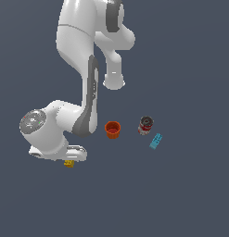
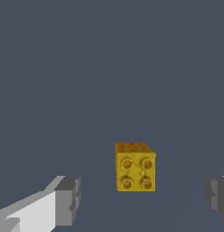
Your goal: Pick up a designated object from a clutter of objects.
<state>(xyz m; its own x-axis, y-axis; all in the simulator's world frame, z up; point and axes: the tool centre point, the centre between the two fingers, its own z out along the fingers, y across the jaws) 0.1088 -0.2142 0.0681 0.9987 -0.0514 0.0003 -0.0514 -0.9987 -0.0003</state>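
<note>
- Clutter lay scattered on a plain dark grey floor: one yellow brick, one orange cup, one red-and-grey can and one light-blue brick, four items in all.
- The single white arm reached down over the exterior view's lower left, its hand directly above the yellow brick, which peeped out from under it as a small yellow patch.
- The arm's own hand hid most of the yellow brick in the exterior view; nothing else crowded it.
- The cup stood upright with its mouth up, well apart from the yellow brick toward the exterior view's right.
- The can stood near the cup, farther to the exterior view's right, with the light-blue brick lying just beside it; whether the two touched could not be told.
- In the wrist view the yellow brick showed four studs on the face turned to the camera and sat between the two grey fingertips, clear of both.
- The gripper was spread wide, its jaws well to either side of the brick, and it held nothing.
- Only the brick and the bare floor appeared in the wrist view; the cup, can and light-blue brick were outside it.
</note>
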